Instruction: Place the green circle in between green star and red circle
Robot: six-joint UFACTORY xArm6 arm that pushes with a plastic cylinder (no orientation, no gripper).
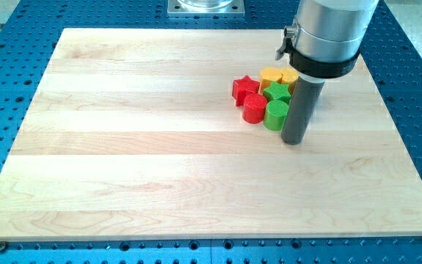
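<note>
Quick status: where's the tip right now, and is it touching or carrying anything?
My tip: no gripper, nothing held. It sits down on the board at the view's right of the green circle, right against it or nearly so; contact cannot be told.

The arm showed as a broad cylinder of pale, brushed silver-grey metal, cut off by the far edge of the view. Around its lower end ran a glossy black band, slightly wider than the body above it. On the left side of the cylinder, just above that band, a small metal bracket or clip stuck out, with a dark fitting beneath it. From under the band a straight, smooth, dark grey rod, much narrower than the cylinder, went down to my tip [293,141], whose end was flat and round.
</note>
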